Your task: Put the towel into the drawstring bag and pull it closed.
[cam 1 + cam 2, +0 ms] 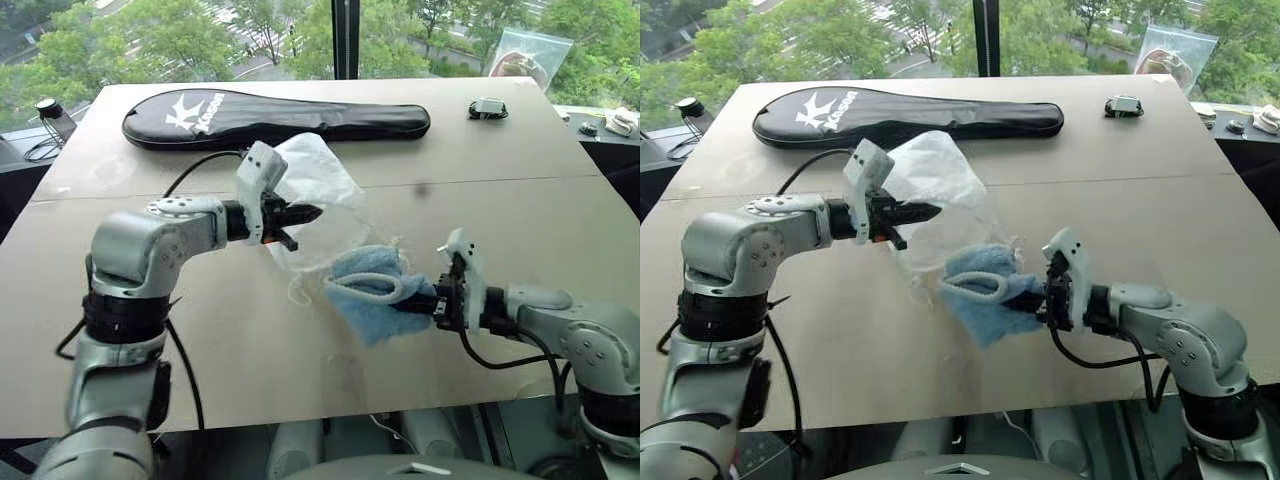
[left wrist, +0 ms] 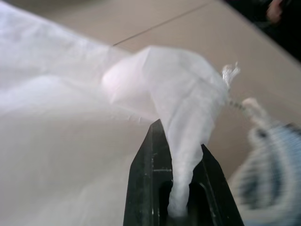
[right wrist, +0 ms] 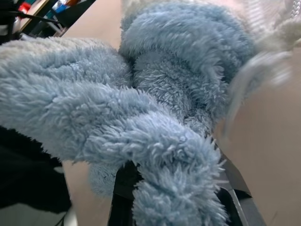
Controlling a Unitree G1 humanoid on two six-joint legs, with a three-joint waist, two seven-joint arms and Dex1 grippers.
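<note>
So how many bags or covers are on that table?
3: the white drawstring bag held up mid-table by the left gripper, the long black racket cover along the far edge, and a clear plastic bag at the far right corner.

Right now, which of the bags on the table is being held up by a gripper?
The drawstring bag, white and translucent, pinched in the left gripper; the black racket cover lies flat, untouched.

You see a thin, semi-translucent white fabric drawstring bag [image 1: 318, 205], crinkled, a fluffy light-blue terry towel [image 1: 372, 292] just beside the bag, a smooth shiny black racket cover [image 1: 275, 116] beyond the bag, a matt tan tabletop [image 1: 480, 190] under the bag.
</note>
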